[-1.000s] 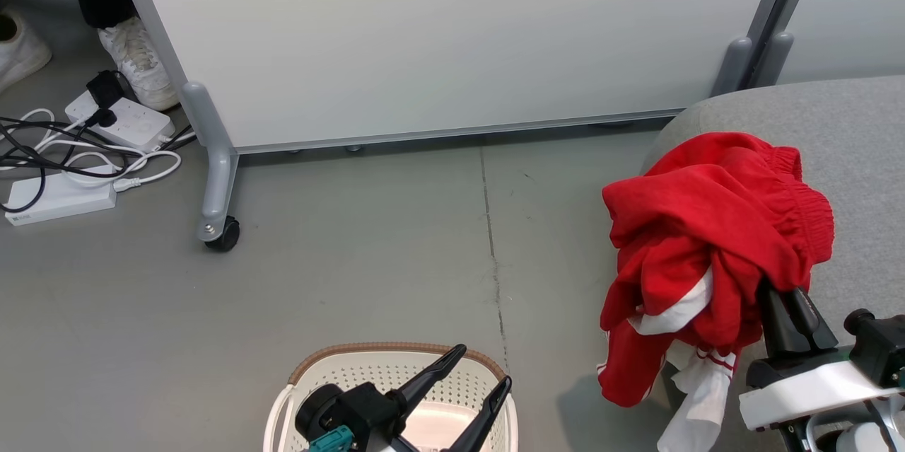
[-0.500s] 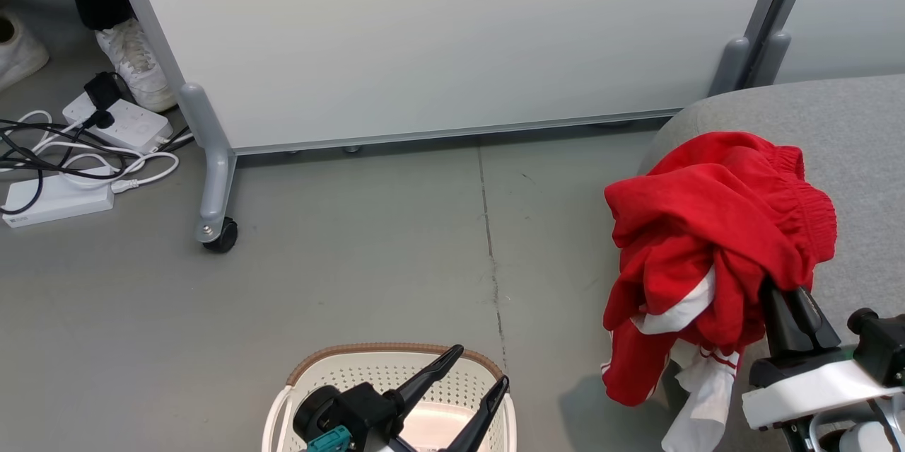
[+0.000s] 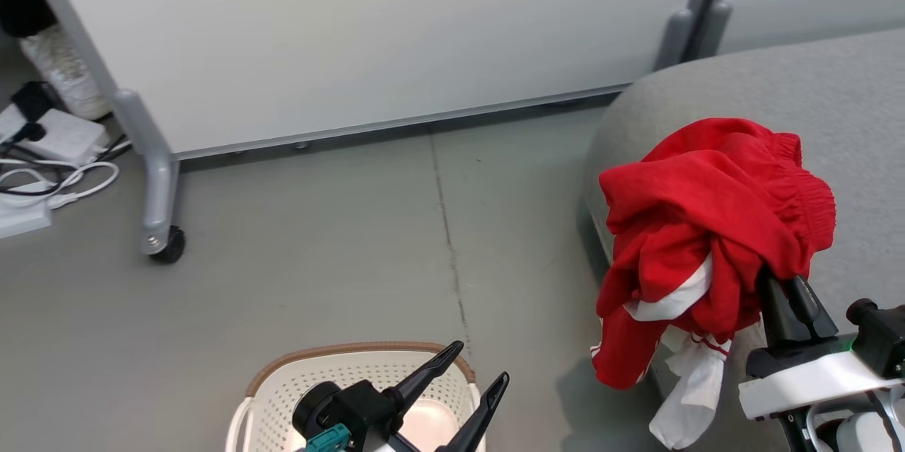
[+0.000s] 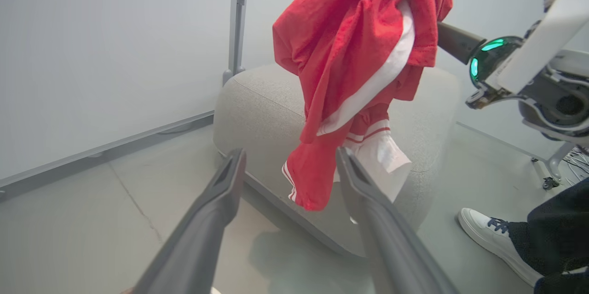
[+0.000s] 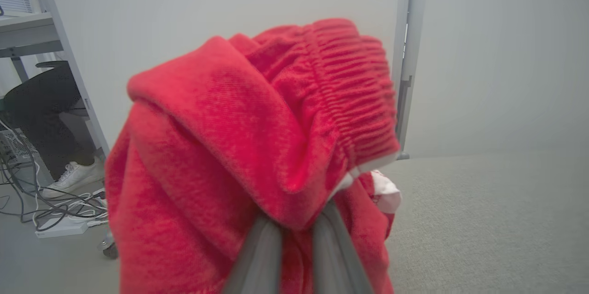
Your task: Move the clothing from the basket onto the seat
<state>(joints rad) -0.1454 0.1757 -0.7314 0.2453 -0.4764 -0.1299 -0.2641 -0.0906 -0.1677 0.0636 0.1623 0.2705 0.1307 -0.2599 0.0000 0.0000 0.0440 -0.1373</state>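
Two claws, two different states. My right gripper (image 3: 786, 296) is pressed together on a fold of the clothing (image 3: 700, 204). Its dark fingers are buried in red fabric below the gathered waistband, and the whole bundle hangs from that pinch, with a red leg and a white striped-cuff end dangling lowest. My left gripper (image 3: 479, 361) is spread wide and holds nothing, hovering above the basket (image 3: 283, 385) at the near left.

What changed in the last second is mostly me. My head has swung right, so the partition (image 3: 353, 35) slid left in the head view and far more of the grey seat (image 3: 778, 84) came in on the right. The bundle and my right claw kept their place in that view, so they travelled with the turn. Before, the red hung partly left of the cushion's edge, over the floor (image 3: 318, 247); now it overlaps the seat's near-left corner.

From my left wrist the bundle hangs in the air on the near side of the cushion, not resting on it, so I cannot tell whether it is truly above the seat. I judge the carry nearly done: go farther right and away, then lower and release. Otherwise the dangling ends could slip off the rounded edge.
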